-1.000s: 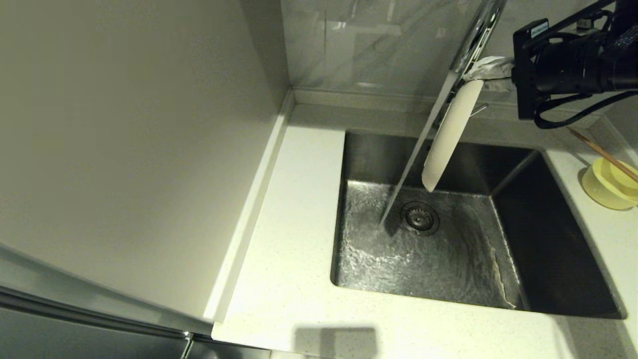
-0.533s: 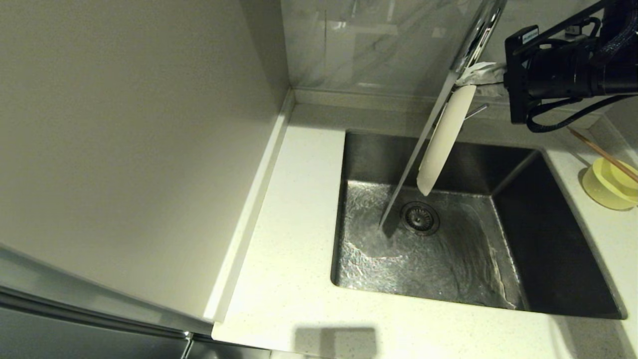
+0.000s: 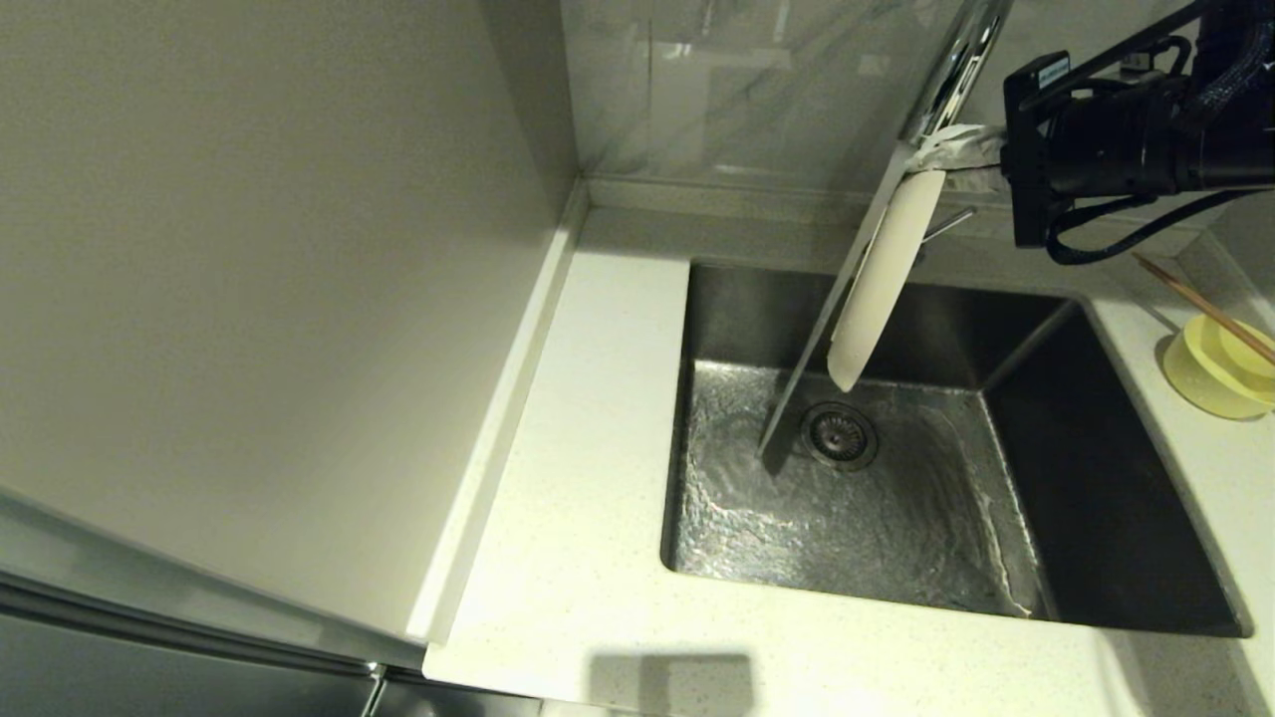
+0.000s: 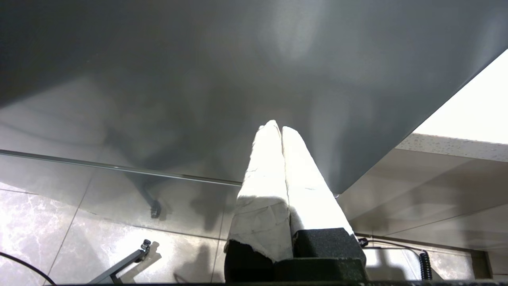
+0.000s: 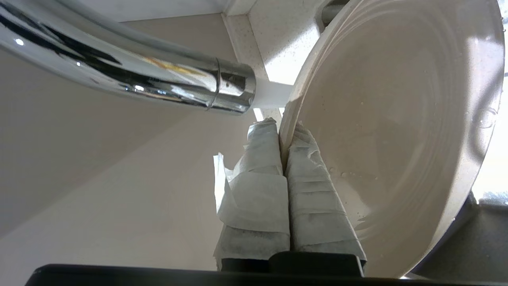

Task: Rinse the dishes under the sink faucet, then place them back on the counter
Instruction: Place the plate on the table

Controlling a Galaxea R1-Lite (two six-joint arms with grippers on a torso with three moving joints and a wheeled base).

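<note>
My right gripper (image 3: 941, 164) (image 5: 282, 126) is shut on the rim of the cream-white plate (image 3: 882, 284) (image 5: 397, 119), which hangs on edge over the sink (image 3: 1096, 478) right beside the chrome faucet (image 3: 956, 70) (image 5: 131, 75). A stream of water (image 3: 812, 349) runs down just left of the plate and swirls over the basin floor by the drain strainer (image 3: 840, 434). On the counter (image 3: 568, 558) at the far right, the pale yellow-green bowl (image 3: 1217, 368) lies with the brown chopsticks (image 3: 1200, 304) across it. My left gripper (image 4: 278, 127) is shut on nothing, parked in front of the dark grey panel beside the counter.
A tall pale cabinet side (image 3: 259, 299) fills the left. The grey-veined marble wall (image 3: 757, 90) stands behind the sink. A low raised rim (image 3: 498, 418) runs along the counter's left edge.
The right gripper has carried the plate a little to the left, closer to the water stream. Water keeps running and swirling in the basin.
</note>
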